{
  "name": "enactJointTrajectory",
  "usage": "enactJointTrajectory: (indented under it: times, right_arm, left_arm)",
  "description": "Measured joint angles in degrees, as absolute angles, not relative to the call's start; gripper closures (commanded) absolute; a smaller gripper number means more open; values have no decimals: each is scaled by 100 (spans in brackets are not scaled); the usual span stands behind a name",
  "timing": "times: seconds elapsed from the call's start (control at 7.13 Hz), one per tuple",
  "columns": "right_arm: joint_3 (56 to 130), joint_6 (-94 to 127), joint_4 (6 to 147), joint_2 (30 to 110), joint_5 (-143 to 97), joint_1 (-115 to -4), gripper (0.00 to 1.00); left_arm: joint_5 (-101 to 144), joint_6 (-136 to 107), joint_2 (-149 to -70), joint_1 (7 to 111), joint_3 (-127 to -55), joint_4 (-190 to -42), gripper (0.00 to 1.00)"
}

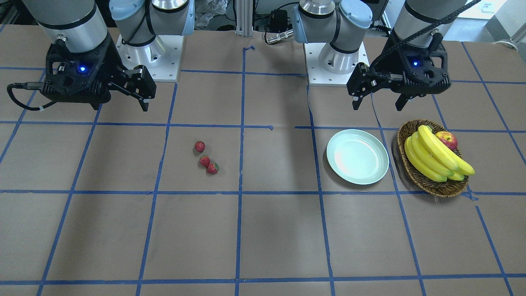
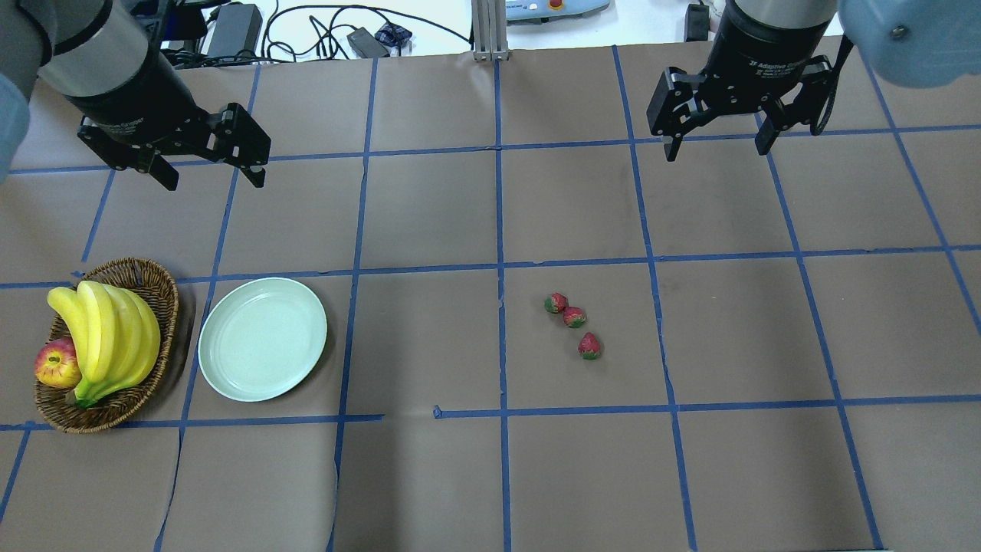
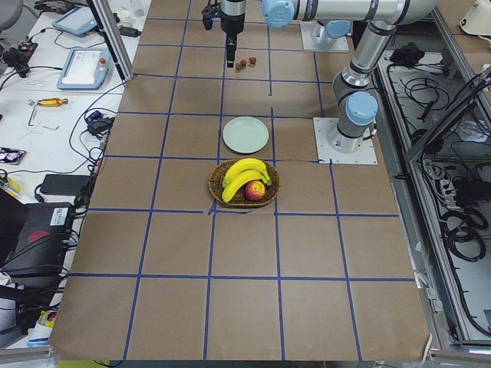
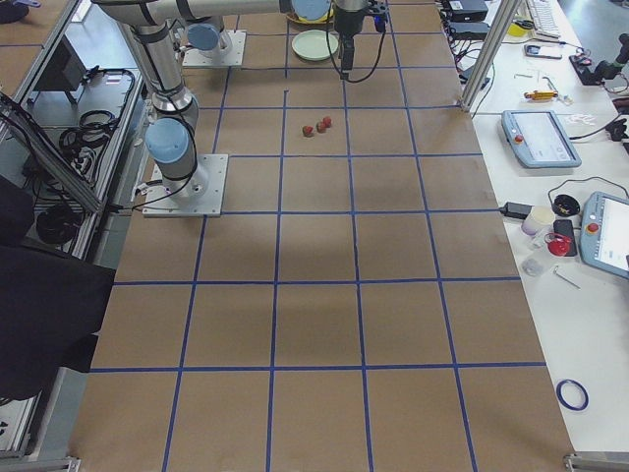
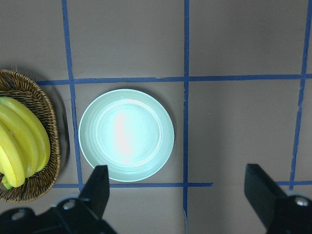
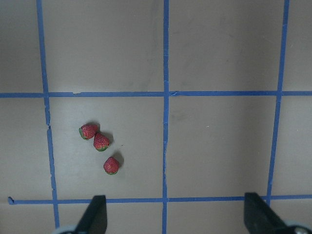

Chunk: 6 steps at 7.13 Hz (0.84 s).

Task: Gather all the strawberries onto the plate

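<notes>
Strawberries (image 2: 574,317): three, loose on the counter (image 2: 429,215), in a short slanted row in the grid square just to the robot's right of centre; two look to be touching, the third (image 2: 589,346) sits just beside them with a small gap
Plate (image 2: 263,340): flat on the counter on the robot's left side, bare inside, well apart from the berries, with a full grid square between
Progress: nothing collected yet; no berry in the plate, none in a gripper, all three left to move
Right gripper (image 2: 717,153): jaws spread wide, holding nothing, raised over the counter on the far side of the berries as seen from overhead; its wrist view looks straight down on the row, which sits left of the midline between its fingers
Left gripper (image 2: 214,182): jaws likewise wide apart and empty, raised; its wrist view has the plate below, between the fingertips and a little to one side
Basket (image 2: 157,277): brown wicker, just beside the plate on its outer side, holding bananas (image 2: 107,330) and an apple (image 2: 57,363); no part of the job
Next, as judged: the right gripper is the nearer one to the berries, so a descent onto one berry seems the likely opening, then a carry across to the plate
Risk, as judged: the berries are small and close together, so closing fingers could nudge a neighbour and roll it off; the lone third berry looks the easiest first pick
</notes>
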<state>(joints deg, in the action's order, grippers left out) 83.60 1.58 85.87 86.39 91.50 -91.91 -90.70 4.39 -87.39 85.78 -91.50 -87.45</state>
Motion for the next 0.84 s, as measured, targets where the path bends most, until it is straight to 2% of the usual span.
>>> enactJointTrajectory:
  times: [0.84]
  right_arm:
    - [8417, 158, 8611, 8619, 9132, -9196, 0]
  left_arm:
    - [-9069, 431, -8745, 8578, -9150, -8745, 0]
